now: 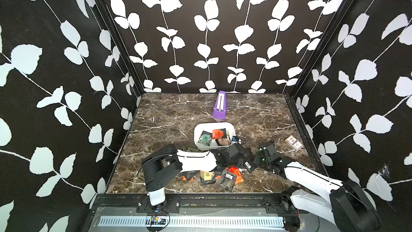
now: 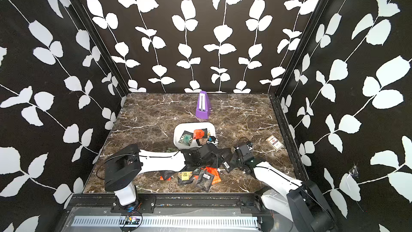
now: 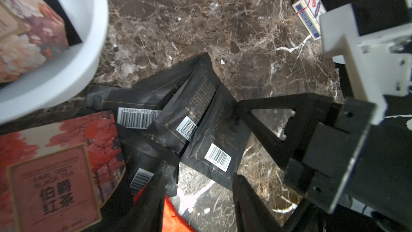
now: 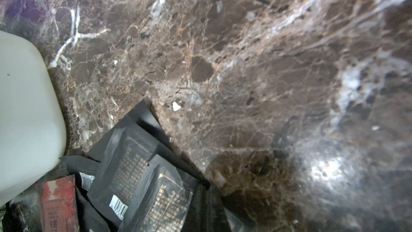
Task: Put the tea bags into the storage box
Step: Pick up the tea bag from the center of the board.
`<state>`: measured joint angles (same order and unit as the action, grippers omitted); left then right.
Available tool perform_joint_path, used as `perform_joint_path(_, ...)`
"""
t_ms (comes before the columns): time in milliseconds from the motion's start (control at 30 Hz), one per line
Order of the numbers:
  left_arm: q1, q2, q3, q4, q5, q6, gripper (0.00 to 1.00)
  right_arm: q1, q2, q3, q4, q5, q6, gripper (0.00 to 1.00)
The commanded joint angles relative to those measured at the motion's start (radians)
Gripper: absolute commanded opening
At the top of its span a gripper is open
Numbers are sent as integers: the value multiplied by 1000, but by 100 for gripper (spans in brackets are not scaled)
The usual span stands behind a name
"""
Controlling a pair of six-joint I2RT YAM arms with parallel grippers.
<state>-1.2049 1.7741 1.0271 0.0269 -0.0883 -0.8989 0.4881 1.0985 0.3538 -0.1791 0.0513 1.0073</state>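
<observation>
here we go: the left gripper (image 3: 200, 175) hangs low over a heap of small flat square foil tea bags (image 1: 227, 176) on the brown marble worktop (image 1: 169, 117), on the robot's side of the shallow white plastic storage box (image 1: 205, 147), just beside its wall. its fingers (image 3: 245, 201) stand spread. the near edge of a black foil sachet (image 3: 214, 130) with a white barcode label sits between them, straight ahead. a few tea bags already lie inside the storage box. the right gripper (image 3: 243, 108) is pressed together, tip at that sachet's edge farthest from the storage box; whether it pinches anything, i cannot tell. the left arm looks nearer, so this pick seems to be its job.
</observation>
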Motion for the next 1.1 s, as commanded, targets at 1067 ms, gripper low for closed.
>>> perform_joint_path(1067, -36, 151, 60, 57, 37, -89, 33, -5, -53, -71, -20, 15, 27, 0)
